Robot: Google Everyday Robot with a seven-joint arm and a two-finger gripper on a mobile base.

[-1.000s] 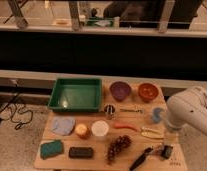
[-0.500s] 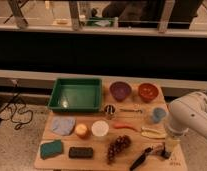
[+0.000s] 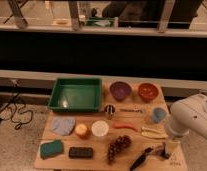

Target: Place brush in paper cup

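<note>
The brush [image 3: 142, 157] lies slanted on the wooden table near its front right corner, with its black handle pointing to the front left. My gripper [image 3: 165, 149] hangs from the white arm [image 3: 189, 117] just right of the brush's upper end, well above the table. I cannot tell whether it touches the brush. The paper cup [image 3: 100, 128], white and upright, stands at the table's middle, left of the brush and next to the orange fruit [image 3: 82, 131].
A grape bunch [image 3: 118, 146] lies between cup and brush. Also on the table are a green tray [image 3: 77, 94], purple bowl [image 3: 120, 90], orange bowl [image 3: 148, 91], metal cup [image 3: 110, 109], light-blue cup [image 3: 158, 114], black block [image 3: 80, 152], green sponge [image 3: 51, 148] and blue cloth [image 3: 63, 124].
The white arm has sunk slightly. The gripper stays beside the brush's upper end. The brush and the cup have not moved.
</note>
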